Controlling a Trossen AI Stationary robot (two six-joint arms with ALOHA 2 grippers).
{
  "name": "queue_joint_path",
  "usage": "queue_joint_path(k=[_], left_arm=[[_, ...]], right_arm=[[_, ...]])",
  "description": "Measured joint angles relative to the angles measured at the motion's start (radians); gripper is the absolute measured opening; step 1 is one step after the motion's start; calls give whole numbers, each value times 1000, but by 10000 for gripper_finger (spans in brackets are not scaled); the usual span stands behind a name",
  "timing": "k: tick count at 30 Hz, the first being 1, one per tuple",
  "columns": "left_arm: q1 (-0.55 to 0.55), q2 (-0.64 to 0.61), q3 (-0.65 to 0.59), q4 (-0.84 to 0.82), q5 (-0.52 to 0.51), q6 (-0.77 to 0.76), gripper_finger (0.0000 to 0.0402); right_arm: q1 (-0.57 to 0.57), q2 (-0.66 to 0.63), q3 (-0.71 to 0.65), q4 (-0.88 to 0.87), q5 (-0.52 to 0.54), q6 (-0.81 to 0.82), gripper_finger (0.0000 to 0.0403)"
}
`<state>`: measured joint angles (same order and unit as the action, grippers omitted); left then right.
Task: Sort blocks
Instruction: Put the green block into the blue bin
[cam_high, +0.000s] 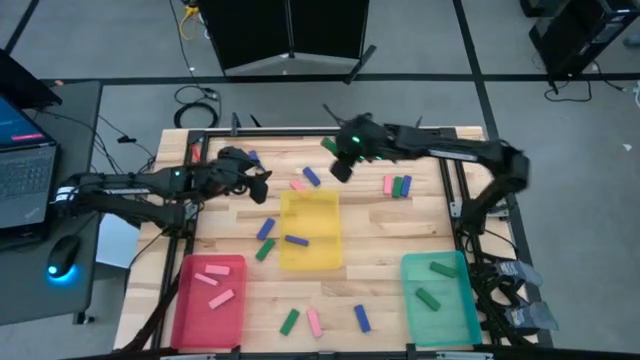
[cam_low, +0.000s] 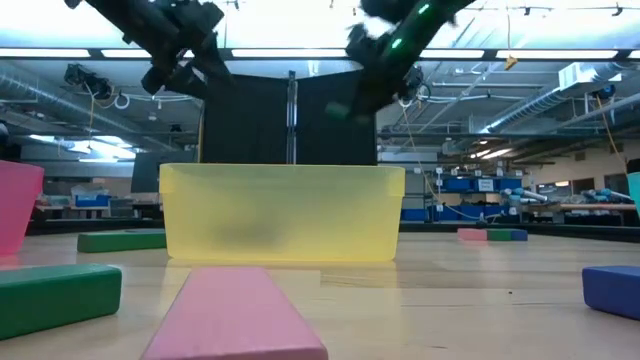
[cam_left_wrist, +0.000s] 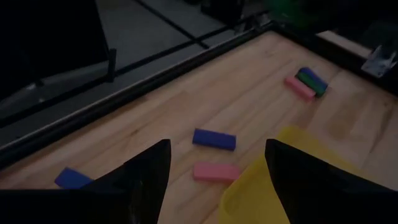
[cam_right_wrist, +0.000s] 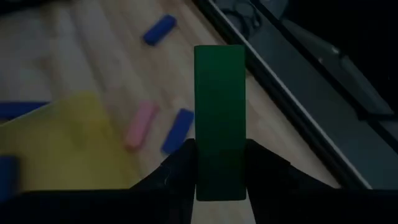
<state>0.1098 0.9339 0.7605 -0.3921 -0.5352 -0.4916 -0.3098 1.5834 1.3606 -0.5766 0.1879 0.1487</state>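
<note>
My right gripper (cam_high: 343, 160) hovers over the far middle of the table, shut on a green block (cam_right_wrist: 219, 118), which also shows in the high view as green block (cam_high: 330, 145). My left gripper (cam_high: 258, 186) is open and raised off the table left of the yellow tray (cam_high: 310, 205); in its wrist view the left gripper (cam_left_wrist: 214, 168) has nothing between its fingers. Beyond it a blue block (cam_left_wrist: 213, 139) and a pink block (cam_left_wrist: 216, 172) lie flat on the wood beside the tray's corner. Other pink, green and blue blocks lie scattered on the table. My right gripper pinches the green block between its two fingers at one end (cam_right_wrist: 219, 180), on its long sides. The block points straight out past the fingertips, along the fingers. It is lifted clear of the table.
Red tray (cam_high: 210, 300) at the near left holds pink blocks; teal tray (cam_high: 462, 300) at the near right holds green ones; the yellow tray holds a blue block (cam_high: 296, 240). A pink, green and blue cluster (cam_high: 397, 185) lies at the right. A laptop and mouse sit left of the table.
</note>
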Motion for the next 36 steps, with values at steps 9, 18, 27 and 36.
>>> queue_joint_path(k=[9,18,27,36], left_arm=[[55,111,0,6,-36,-22,269],[96,120,0,5,-2,-38,268],[100,119,0,-1,-2,-44,268],[100,119,0,-4,-2,-50,268]], right_arm=[[320,-450,-458,-33,115,364,117],[723,-623,-723,-169,128,922,117],[996,-553,-764,-196,29,1233,158],[1184,-561,-757,-249,163,1377,110]])
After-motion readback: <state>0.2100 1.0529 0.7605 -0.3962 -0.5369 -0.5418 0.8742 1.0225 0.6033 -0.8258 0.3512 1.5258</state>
